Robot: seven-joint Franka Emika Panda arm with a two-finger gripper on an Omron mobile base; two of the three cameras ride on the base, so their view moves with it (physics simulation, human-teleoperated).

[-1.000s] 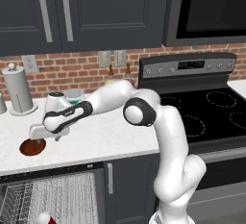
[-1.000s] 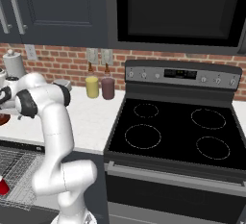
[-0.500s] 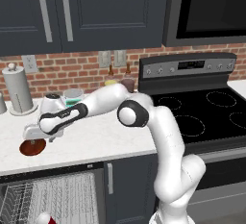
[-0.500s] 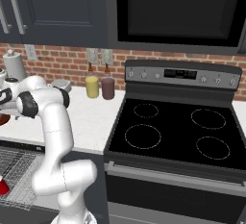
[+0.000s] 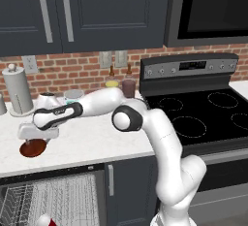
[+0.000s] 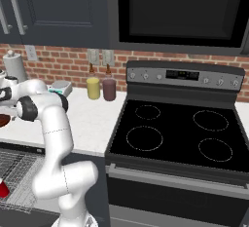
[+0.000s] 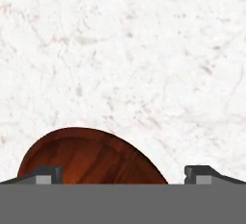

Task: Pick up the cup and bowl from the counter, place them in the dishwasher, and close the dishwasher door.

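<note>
Down at the far left, low under the counter (image 5: pixel 92 145), we see the dishwasher (image 5: pixel 48 201) standing open with its grey wire rack out. A small red thing sits in that rack, and we think it is the cup (image 5: pixel 44 219), so that part looks done. We can spot its red in the right base view too (image 6: pixel 3 190).

Next, up on the white counter, sits the bowl (image 5: pixel 33 148), brown-red and flat like a plate. Our gripper (image 5: pixel 33 133) hangs right above it. From the hand view, the fingers (image 7: pixel 45 175) are spread wide apart, and they hold nothing. The bowl (image 7: pixel 91 158) lies under the left finger more than in the middle, so we think the hand must slide over a little before it pinches the rim.

Left to do, as we see it: grab the bowl, put it in the rack, and shut the dishwasher door. We cannot see the door well.

Behind the bowl stands a paper towel roll (image 5: pixel 18 90), near but not touching. Farther right by the brick wall are a yellow tumbler (image 6: pixel 93 88) and a maroon tumbler (image 6: pixel 109 89), well apart from our work. At the far right is the black stovetop (image 5: pixel 203 118). Nothing blocks the bowl.
</note>
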